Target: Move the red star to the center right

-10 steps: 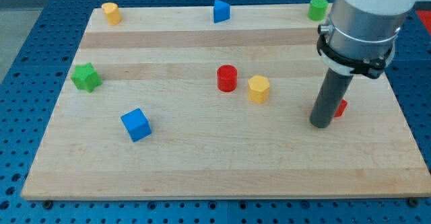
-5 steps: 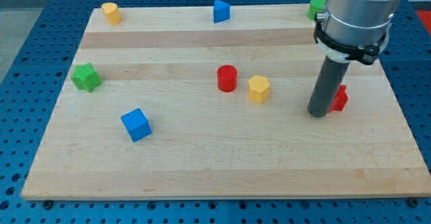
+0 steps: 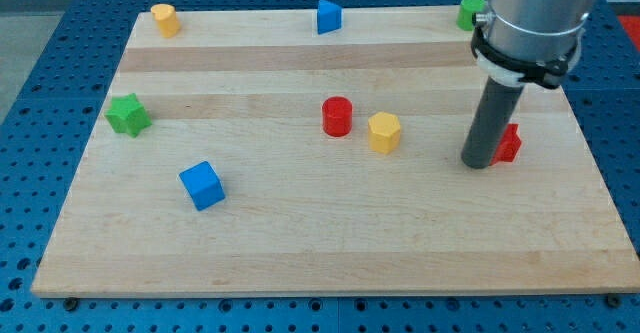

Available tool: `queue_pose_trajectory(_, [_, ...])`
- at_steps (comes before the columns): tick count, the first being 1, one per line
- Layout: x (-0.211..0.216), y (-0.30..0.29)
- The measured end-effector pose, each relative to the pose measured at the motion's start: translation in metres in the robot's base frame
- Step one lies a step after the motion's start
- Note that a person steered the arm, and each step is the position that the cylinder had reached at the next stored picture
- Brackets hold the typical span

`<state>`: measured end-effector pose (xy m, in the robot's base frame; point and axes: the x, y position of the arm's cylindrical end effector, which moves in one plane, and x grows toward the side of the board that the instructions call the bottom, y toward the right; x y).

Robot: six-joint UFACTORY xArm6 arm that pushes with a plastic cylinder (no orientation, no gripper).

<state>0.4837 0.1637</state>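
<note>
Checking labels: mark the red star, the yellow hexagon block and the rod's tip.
red star (image 3: 509, 144), camera view, on its visible right part beside the rod.
yellow hexagon block (image 3: 384, 131), camera view, on its top face.
my tip (image 3: 478, 164), camera view, on the rod's very end, just left of the star.

my tip (image 3: 477, 163) left of, apparently touching, red star (image 3: 508, 145)

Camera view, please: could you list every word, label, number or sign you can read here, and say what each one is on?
None: no readable text shows in the camera view.
The wooden board bears only grain.
The blocks, such as the red star beside my tip, the yellow hexagon and the blue cube, are plain.
The arm's grey housing shows no marking.
</note>
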Motion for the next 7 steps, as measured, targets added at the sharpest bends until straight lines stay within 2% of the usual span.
queue_pose_trajectory(2, [-0.001, 0.018])
queue_pose_trajectory(7, [-0.04, 0.024])
